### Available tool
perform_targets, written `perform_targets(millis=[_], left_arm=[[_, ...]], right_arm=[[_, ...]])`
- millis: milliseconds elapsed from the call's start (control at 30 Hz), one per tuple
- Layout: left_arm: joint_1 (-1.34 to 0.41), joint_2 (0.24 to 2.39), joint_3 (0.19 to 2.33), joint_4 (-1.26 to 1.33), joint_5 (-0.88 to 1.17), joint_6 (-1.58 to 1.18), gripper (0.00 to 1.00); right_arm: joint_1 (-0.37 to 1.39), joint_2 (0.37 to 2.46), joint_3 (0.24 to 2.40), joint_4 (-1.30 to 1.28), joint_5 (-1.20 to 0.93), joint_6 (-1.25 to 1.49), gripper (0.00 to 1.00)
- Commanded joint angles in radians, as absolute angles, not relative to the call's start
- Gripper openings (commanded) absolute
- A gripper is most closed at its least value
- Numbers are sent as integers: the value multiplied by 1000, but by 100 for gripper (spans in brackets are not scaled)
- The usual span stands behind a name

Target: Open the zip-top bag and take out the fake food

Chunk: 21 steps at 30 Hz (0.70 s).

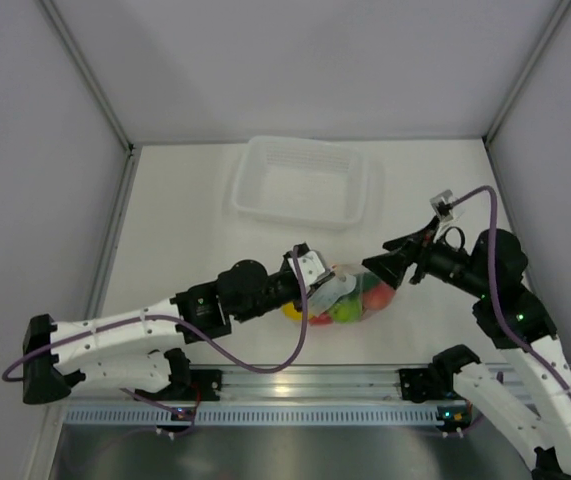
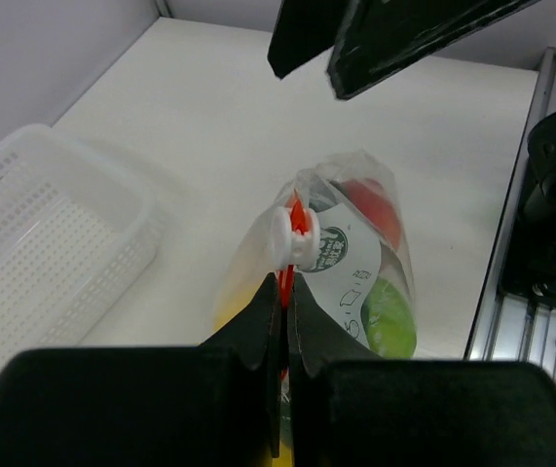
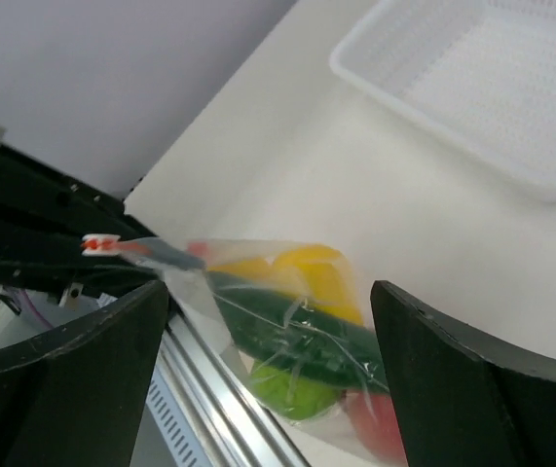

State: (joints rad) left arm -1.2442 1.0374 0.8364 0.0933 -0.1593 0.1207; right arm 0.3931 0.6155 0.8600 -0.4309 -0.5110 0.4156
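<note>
The opening step is in hand: the small clear crinkly plastic zip-top bag (image 1: 350, 297) is hanging from the left gripper above the white desk (image 1: 195, 220) near its front edge, between the two arms, and the zip appears shut, so none of the glossy plastic fake food (image 3: 307, 277) is being removed yet. The left gripper (image 2: 285, 292) is pinching the orange-red zip strip (image 2: 297, 216) with its jaws closed flat on it, just behind the small white slider (image 2: 292, 238), and is holding that edge raised while the bag body is sagging below it. The right gripper (image 3: 270, 292) is facing the bag from the opposite side with its jaws standing wide apart and holding nothing; in the left wrist view its fingers are hanging beyond the bag and apart from it. Inside the bag a yellow piece, a dark green cucumber (image 3: 297, 331), a light-green round piece (image 3: 292, 394) and a red piece (image 3: 375, 418) are showing through the film. The translucent white rectangular basket (image 1: 300, 185) is sitting well apart, toward the back of the desk. As a judgement, the next move is calling for the right gripper to advance to the strip, close on the slider or the free lip, and draw it away while the left gripper is anchoring the strip; the film is thin and slippery, so a shallow grasp is likely to slide off.
</note>
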Motion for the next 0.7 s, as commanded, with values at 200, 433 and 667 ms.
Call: perform_targets(millis=[200, 433, 667], left_arm=[[-1187, 1054, 1029, -183, 152, 164, 0], [-1180, 1114, 1092, -244, 236, 170, 0], [-1158, 1134, 1114, -244, 274, 158, 0]], right_arm=[[417, 521, 886, -423, -862, 97, 75], [509, 646, 980, -481, -968, 22, 54], [639, 755, 1072, -653, -778, -113, 39]])
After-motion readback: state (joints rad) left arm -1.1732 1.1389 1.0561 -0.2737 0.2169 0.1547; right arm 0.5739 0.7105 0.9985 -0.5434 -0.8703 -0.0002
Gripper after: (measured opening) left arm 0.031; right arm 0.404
